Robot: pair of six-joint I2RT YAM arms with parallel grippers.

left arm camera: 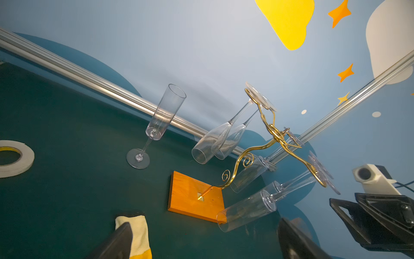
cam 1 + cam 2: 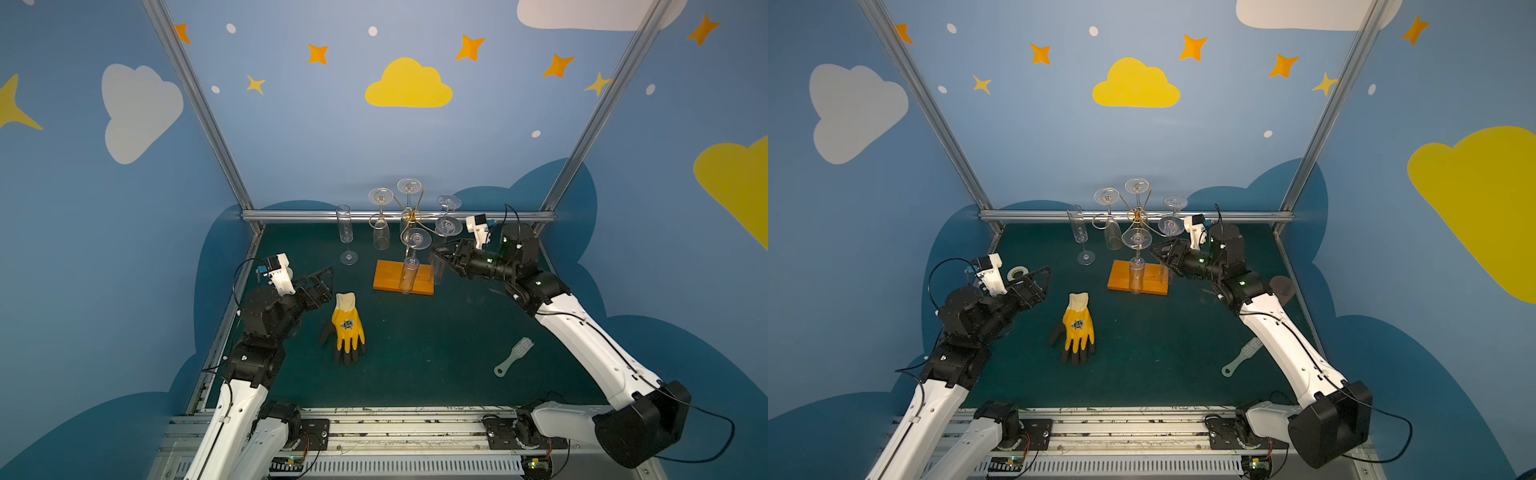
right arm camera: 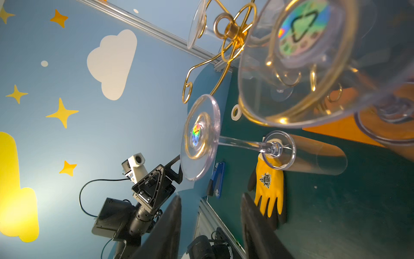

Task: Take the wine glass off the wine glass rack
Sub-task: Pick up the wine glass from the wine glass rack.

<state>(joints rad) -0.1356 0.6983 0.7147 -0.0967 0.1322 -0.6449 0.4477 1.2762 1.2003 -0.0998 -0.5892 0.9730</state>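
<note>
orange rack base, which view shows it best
Left wrist view: the orange base shows nearly whole, gold post fixed in it. In both top views hanging glasses overlap it; right wrist shows a blurred sliver.

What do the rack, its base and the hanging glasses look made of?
Wine glass rack: thin metal wire, shiny gold, glinting. Its base: wood, glossy orange, faint grain. Hanging glasses: clear glass or plastic; rainbow sheen in a foot hints plastic.

Glove [image 2: 348, 328] before rack [image 2: 386, 277], upright glass [image 2: 344, 224] left of rack
</note>
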